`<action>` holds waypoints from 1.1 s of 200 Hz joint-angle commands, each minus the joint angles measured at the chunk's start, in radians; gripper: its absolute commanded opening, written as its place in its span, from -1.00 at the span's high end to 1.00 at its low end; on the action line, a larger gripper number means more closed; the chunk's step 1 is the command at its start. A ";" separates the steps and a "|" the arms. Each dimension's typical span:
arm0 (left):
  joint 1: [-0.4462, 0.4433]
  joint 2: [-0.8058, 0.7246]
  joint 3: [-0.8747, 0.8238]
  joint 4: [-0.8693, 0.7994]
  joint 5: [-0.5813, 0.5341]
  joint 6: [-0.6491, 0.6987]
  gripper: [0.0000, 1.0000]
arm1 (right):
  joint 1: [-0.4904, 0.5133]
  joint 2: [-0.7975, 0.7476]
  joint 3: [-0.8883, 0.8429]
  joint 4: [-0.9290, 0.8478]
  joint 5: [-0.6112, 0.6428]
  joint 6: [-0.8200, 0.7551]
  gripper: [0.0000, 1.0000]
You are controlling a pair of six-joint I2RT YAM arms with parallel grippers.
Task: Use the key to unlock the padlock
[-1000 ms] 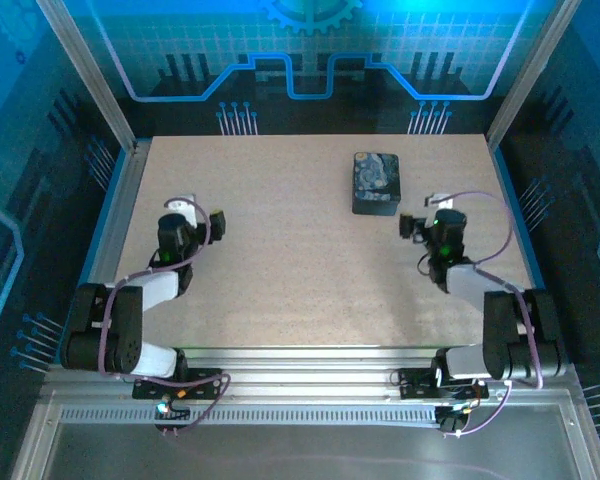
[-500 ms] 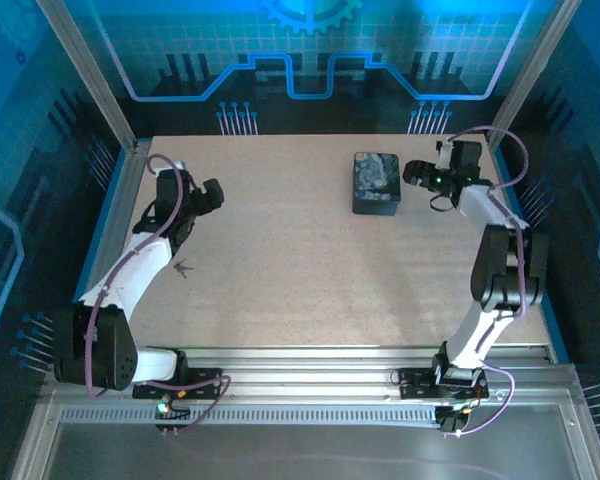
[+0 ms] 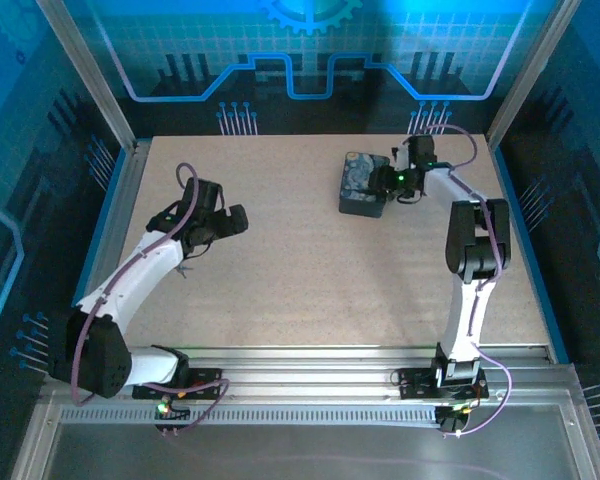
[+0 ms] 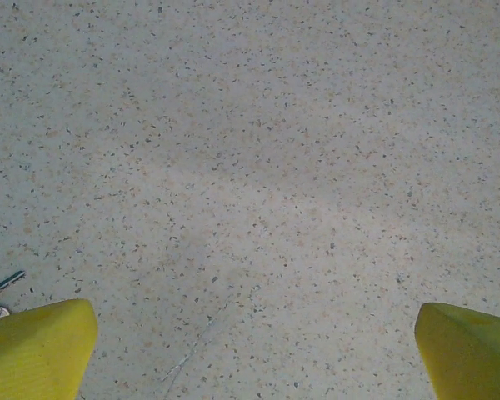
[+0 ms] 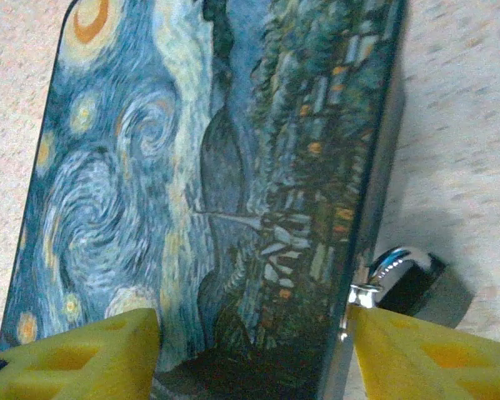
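Note:
The padlock (image 5: 412, 283) is small and dark and hangs by its silvery shackle on the right side of the blue swirl-picture box (image 5: 200, 167), touching my right finger (image 5: 433, 358). My right gripper (image 5: 254, 358) is over the right edge of the box lid, with its jaws apart and clasping nothing. From above, that gripper (image 3: 378, 183) lies against the box (image 3: 358, 185). The key (image 4: 2, 285) lies flat on the table just outside my left finger (image 4: 33, 350). My left gripper (image 4: 254, 350) hangs wide open over bare table; from above it (image 3: 235, 218) is up and right of the key (image 3: 184, 270).
The speckled tabletop (image 3: 300, 280) is framed by metal rails, with blue walls at the back and sides. The box stands near the back right corner, close to the right arm's upright links (image 3: 475, 250).
The right arm reached back to the box and its jaws narrowed. The box shifted left and turned slightly. The left arm stretched forward and right, uncovering the key.

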 commanded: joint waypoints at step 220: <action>-0.049 0.431 0.272 0.177 0.299 -0.159 -0.94 | 0.483 -0.292 -0.361 0.160 -0.032 0.230 -0.30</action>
